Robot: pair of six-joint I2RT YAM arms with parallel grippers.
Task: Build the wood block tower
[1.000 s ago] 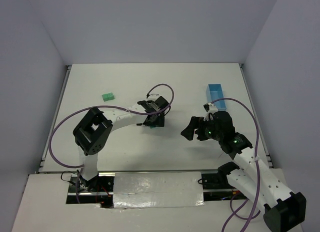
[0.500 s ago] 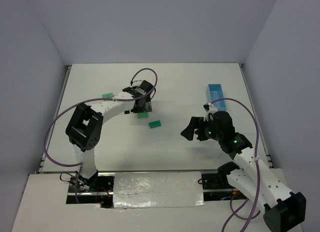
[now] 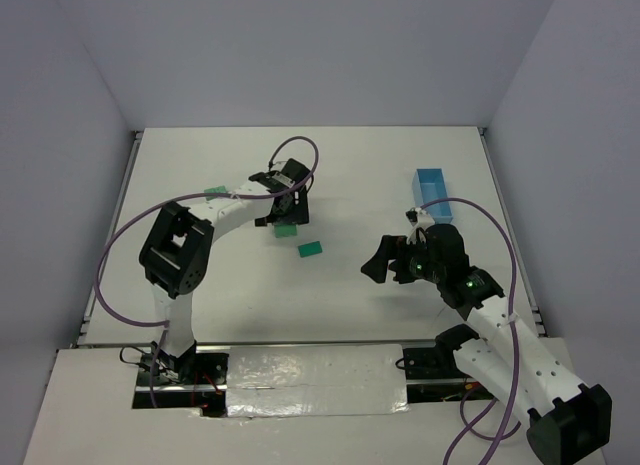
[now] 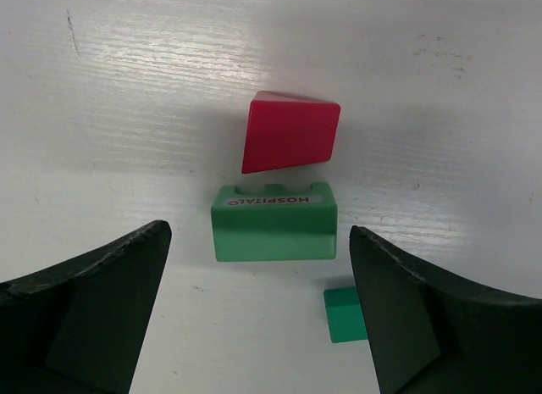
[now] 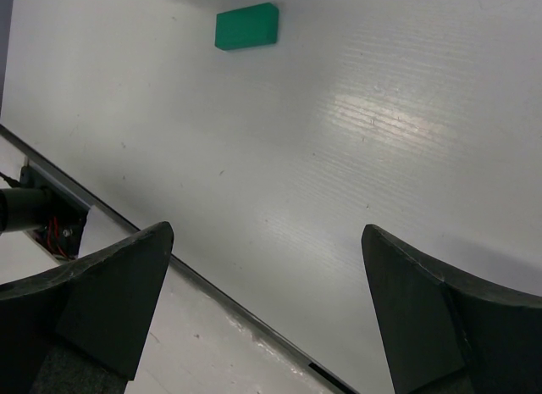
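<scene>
My left claw (image 4: 257,235) is open wide and has hold of nothing. Between its two fingers (image 4: 93,309), on the white table (image 4: 127,89), lies the green HOSPITAL block (image 4: 273,222) with its word on the side facing away from me. It touches neither finger. Just past it lies the red roof block (image 4: 290,131) on its side, close by, but the two do not touch. A flat green block (image 4: 345,315) peeks out beside one finger, partly hidden.

From above, my left claw (image 3: 285,210) hangs over the middle of the table, a bit to the left. The HOSPITAL block (image 3: 286,229) shows just under it, and the flat green block (image 3: 310,249) lies near that one. One more green block (image 3: 215,192) is half hidden by my left arm. The blue tray (image 3: 431,184) sits well apart, over on the right.

My right claw (image 5: 267,233) is open wide too and empty. It hangs over bare table, with the flat green block (image 5: 246,26) well ahead of it.
</scene>
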